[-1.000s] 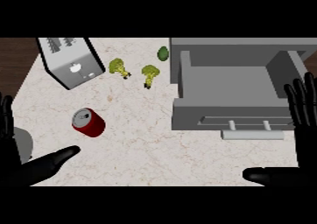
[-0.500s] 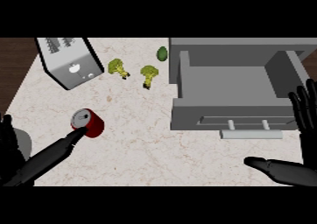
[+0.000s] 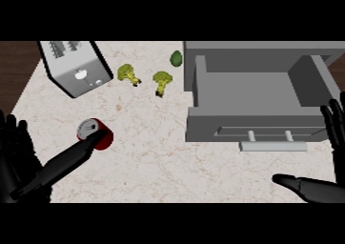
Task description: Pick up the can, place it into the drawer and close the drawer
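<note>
Left hand [image 3: 20, 162] moved up to the can [image 3: 95, 134] by the counter's [image 3: 168, 162] left edge, fingers straight (not gripping). Next: curl round it.

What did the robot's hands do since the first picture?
The left hand slid forward across the counter until a fingertip reached the red can; it is not holding it yet. The right hand drifted a little lower and to the right. The can, the open drawer, the toaster and the broccoli stayed put.

One can [image 3: 94, 133], two broccoli florets [image 3: 127, 73] [image 3: 162, 79], one toaster [image 3: 75, 66], one drawer [image 3: 256, 131]
</note>
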Action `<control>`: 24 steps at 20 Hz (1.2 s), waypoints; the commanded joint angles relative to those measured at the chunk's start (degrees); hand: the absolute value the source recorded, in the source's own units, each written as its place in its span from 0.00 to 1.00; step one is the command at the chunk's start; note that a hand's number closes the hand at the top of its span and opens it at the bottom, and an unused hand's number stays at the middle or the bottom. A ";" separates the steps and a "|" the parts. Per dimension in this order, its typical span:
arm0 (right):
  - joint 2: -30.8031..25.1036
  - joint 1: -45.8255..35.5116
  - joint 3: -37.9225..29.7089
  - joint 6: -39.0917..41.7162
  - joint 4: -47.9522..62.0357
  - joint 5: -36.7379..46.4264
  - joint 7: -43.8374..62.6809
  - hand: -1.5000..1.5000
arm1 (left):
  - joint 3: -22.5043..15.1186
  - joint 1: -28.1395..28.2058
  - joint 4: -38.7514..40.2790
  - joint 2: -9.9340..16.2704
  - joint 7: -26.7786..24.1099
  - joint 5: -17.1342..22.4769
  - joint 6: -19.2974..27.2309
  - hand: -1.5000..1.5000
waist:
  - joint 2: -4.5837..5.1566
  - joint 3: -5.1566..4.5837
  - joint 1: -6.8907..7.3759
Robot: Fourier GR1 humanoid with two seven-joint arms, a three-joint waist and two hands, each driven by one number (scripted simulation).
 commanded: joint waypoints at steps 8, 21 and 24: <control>0.70 1.11 -1.18 0.72 -2.82 -0.36 0.21 0.00 | 0.03 -3.13 14.44 -0.03 -6.57 7.22 5.29 0.00 | 0.00 -0.02 0.01; -3.39 -0.38 -8.33 4.20 -2.27 -5.13 2.27 0.00 | 2.44 0.49 31.12 -0.03 -35.49 29.03 9.85 0.00 | 0.03 -0.05 0.15; -1.92 5.32 -7.57 5.35 -9.20 -5.47 3.45 0.00 | -2.62 1.70 34.00 -0.03 -39.09 33.13 14.53 0.00 | -0.03 -0.05 -0.06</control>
